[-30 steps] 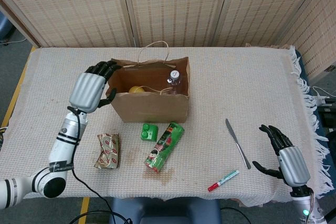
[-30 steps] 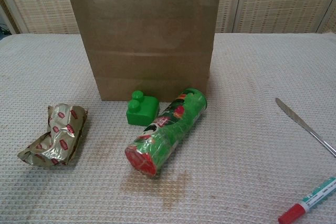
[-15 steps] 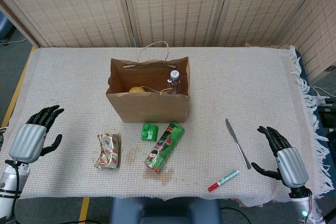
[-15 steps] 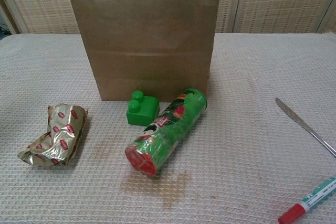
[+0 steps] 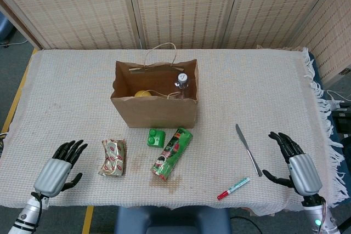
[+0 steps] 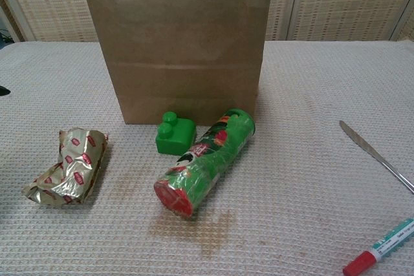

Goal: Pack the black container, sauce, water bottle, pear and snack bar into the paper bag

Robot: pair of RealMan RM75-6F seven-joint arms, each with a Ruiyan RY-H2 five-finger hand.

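So far we count the pear (image 5: 142, 93) and water bottle (image 5: 181, 83) inside the paper bag (image 5: 156, 110), which stands well ahead of both our hands. We cannot make out the black container or the sauce in it. Our left hand (image 5: 57, 168) is empty, fingers spread wide, and the crumpled snack bar (image 5: 112, 157) lies just beyond its fingertips, toward our right. Our right hand (image 5: 296, 165) is spread and empty too. We judge the snack bar still unpacked.
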